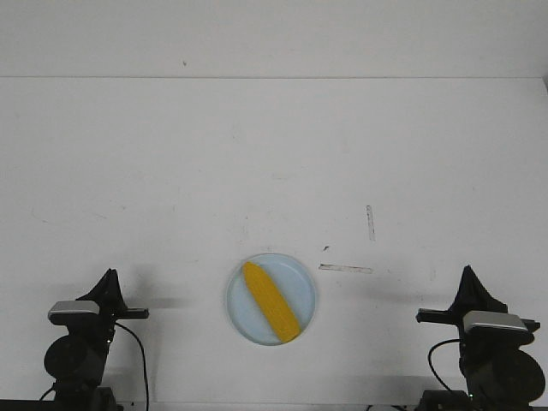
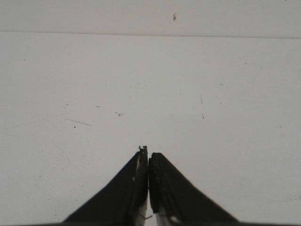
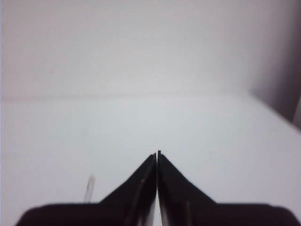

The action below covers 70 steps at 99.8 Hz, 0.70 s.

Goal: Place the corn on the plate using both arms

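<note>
The left arm (image 1: 81,330) sat folded low at the near left edge of the tabletop (image 1: 274,154), well apart from the plate. Its fingers (image 2: 141,174) were pressed together, holding nothing, with only bare white surface beyond them in the left wrist view.

In the middle, near the front edge, the plate (image 1: 295,278) lay flat, and the corn (image 1: 270,301) rested on it at a slant, one end toward the far left rim and the other at the near right rim, perhaps just over it.

The right arm (image 1: 492,338) sat folded at the near right, equally clear of the plate, its fingers (image 3: 165,181) closed to a thin seam and empty.

To my eye the placing was done and both arms were parked. Nothing more seemed called for, unless the corn needed nudging inward.
</note>
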Each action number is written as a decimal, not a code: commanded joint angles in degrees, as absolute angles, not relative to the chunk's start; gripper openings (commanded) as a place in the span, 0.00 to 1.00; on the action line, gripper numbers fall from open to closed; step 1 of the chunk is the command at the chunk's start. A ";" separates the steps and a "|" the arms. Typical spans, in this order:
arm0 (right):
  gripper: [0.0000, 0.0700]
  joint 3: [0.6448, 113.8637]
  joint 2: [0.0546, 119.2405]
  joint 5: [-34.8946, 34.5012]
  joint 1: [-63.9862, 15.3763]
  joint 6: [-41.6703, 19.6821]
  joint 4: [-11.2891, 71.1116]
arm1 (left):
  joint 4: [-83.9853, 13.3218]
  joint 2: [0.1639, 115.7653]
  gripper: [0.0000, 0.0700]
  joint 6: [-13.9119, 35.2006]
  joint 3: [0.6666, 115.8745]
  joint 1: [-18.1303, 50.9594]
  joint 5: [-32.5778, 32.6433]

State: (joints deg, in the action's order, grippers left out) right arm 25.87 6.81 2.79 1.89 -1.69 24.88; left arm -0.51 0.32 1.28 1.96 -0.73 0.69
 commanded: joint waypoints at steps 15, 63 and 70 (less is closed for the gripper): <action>0.01 15.29 4.62 -1.80 3.18 -1.50 17.47 | 0.10 0.19 0.00 1.83 0.78 -0.73 0.60; 0.01 0.73 0.05 -1.96 2.90 -2.37 5.91 | 0.05 0.25 0.00 1.83 0.78 -0.73 0.60; 0.01 0.71 0.05 -1.98 2.90 -2.39 5.76 | 0.10 0.23 0.00 1.83 0.78 -0.73 0.60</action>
